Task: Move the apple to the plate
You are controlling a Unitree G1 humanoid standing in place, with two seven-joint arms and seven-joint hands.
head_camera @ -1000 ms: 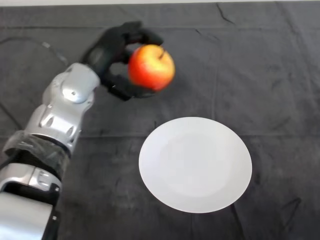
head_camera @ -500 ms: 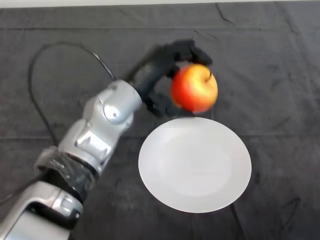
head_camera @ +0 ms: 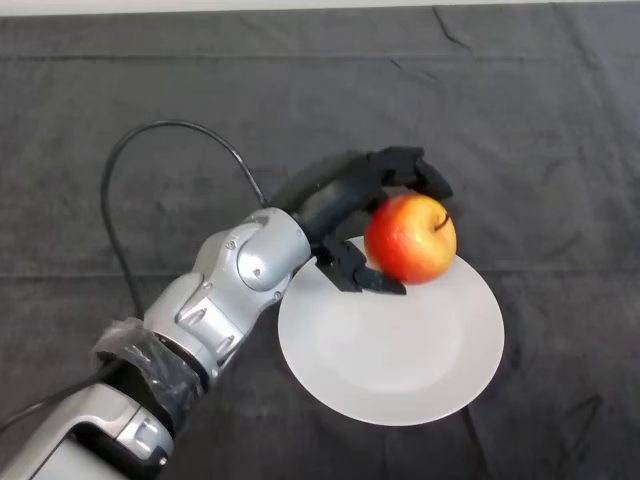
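A: What was shown at the centre of the head view?

B: A red and yellow apple (head_camera: 411, 238) was shown, held in the black hand (head_camera: 345, 205) of the left arm (head_camera: 225, 290). The fingers (head_camera: 415, 172) were curled over the far side of the fruit, and the thumb (head_camera: 365, 275) was pressed in against its near lower side, so that the apple was clasped between them.

A: Where was the apple placed in relation to the plate?

B: The apple was seen over the far rim of the white plate (head_camera: 400, 370), toward the plate's upper edge. Its stem was pointed to the right. Whether the fruit was touching the plate or was held just above it could not be told from this view.

A: How was the arm laid out?

B: The silver-grey arm was brought in from the lower left and was stretched diagonally toward the plate, with its wrist lying over the plate's left edge.

A: What was underneath?

B: The plate was set on a bench (head_camera: 560, 140) covered by a dark, slightly creased cloth. The middle and near part of the plate were left bare.
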